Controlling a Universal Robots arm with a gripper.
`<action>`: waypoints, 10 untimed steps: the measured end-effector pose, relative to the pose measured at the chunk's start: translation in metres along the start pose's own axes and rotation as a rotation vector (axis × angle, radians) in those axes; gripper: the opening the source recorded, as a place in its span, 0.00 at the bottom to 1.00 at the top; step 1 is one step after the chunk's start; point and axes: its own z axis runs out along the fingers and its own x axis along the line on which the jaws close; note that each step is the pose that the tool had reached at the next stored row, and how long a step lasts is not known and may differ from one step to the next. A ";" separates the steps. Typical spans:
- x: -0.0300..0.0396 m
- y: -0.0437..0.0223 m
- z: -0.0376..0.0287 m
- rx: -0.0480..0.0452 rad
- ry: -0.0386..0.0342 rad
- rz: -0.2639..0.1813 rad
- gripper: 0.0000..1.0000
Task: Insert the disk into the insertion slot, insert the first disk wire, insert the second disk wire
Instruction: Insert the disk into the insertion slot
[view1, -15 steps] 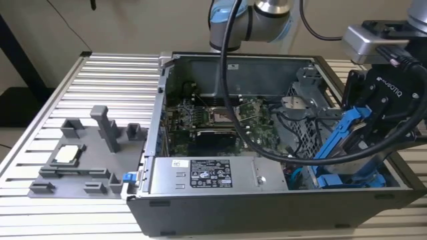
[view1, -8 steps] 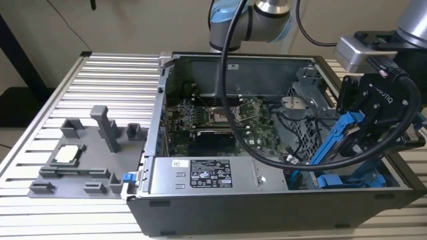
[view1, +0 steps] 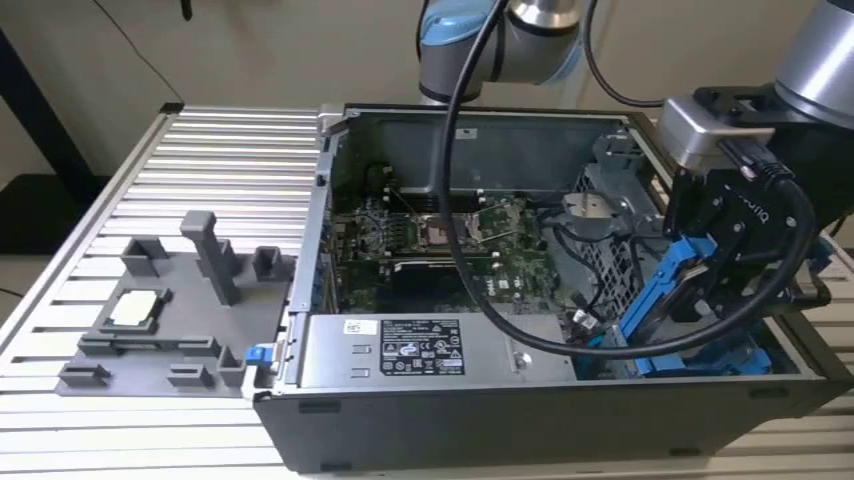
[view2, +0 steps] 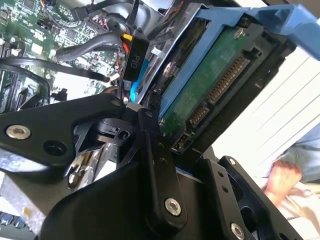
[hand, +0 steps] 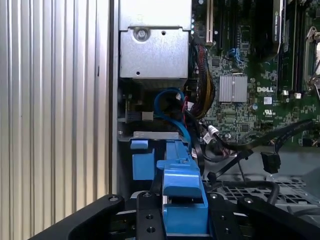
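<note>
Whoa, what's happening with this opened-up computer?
A robot arm has its hand clamped on a hard drive in a blue frame, holding it tilted over the drive cage at one end of the open computer case. The drive is not seated yet, and a black cable plug lies loose nearby.

We count one disk (view2: 210, 90), one computer case (view1: 534, 425), one power-supply box (view1: 400, 350), one motherboard (view1: 441, 240), one person's hand (view2: 282, 177).
</note>
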 end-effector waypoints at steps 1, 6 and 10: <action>0.0000 0.0000 0.0017 0.0000 0.0003 -0.001 0.33; -0.0002 -0.0003 0.0094 0.0002 0.0000 -0.003 0.33; -0.0002 -0.0003 0.0094 0.0002 0.0002 -0.003 0.33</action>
